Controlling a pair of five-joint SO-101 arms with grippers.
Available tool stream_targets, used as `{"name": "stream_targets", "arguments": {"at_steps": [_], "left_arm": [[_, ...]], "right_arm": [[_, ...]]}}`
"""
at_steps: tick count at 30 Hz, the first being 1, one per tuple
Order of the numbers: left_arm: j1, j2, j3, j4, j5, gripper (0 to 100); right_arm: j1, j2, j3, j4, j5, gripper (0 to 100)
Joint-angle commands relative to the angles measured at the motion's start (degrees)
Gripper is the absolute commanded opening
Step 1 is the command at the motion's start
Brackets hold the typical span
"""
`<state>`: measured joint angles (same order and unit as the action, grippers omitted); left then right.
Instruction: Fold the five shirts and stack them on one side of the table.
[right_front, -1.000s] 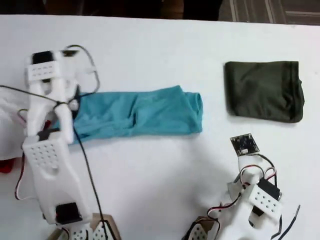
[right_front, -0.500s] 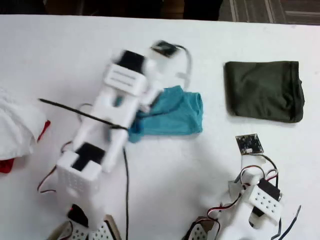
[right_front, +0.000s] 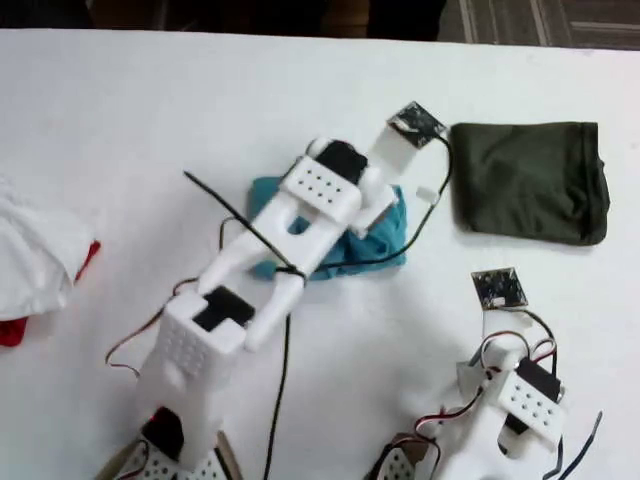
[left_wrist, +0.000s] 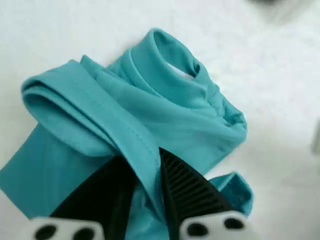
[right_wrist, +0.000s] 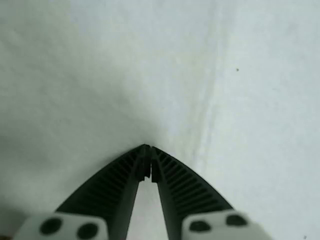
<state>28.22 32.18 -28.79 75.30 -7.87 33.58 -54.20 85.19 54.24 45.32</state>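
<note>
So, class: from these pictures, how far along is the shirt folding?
Done: one dark green shirt lies folded on the table. In hand: the left gripper is shut on the teal shirt, part-folded. Left: the white cloth and red cloth heaped at the table's edge, and stacking.

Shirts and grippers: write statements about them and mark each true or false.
1. The left gripper is shut on the teal shirt. True.
2. The dark shirt lies folded, apart from the teal shirt. True.
3. The right gripper holds the dark shirt. False: it is shut on nothing, over the table.
4. The teal shirt lies spread flat. False: it is bunched, folded over itself.
</note>
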Motion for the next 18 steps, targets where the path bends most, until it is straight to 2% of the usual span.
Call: {"name": "stream_targets", "arguments": {"at_steps": [1,4,10,14,18], "left_arm": [[0.4,-1.0,-0.9,-3.5,0.8,10],[0.4,-1.0,-4.1,-2.8,0.8,18],[-3.6,-0.4,-19.2,8.8,0.5,17],[-7.1,-0.2,-20.4,15.1,0.4,16],[-8.8,2.3,-17.1,16.0,-1.5,6]], "right_arm": [[2.1,-1.2,0.0,-3.3,-0.4,1.9],[2.1,-1.2,0.0,-3.4,-0.4,1.9],[2.1,-1.2,0.0,-3.4,-0.4,1.9],[2.1,-1.2,0.0,-3.4,-0.4,1.9],[2.1,-1.2,0.0,-3.4,-0.4,1.9]]}}
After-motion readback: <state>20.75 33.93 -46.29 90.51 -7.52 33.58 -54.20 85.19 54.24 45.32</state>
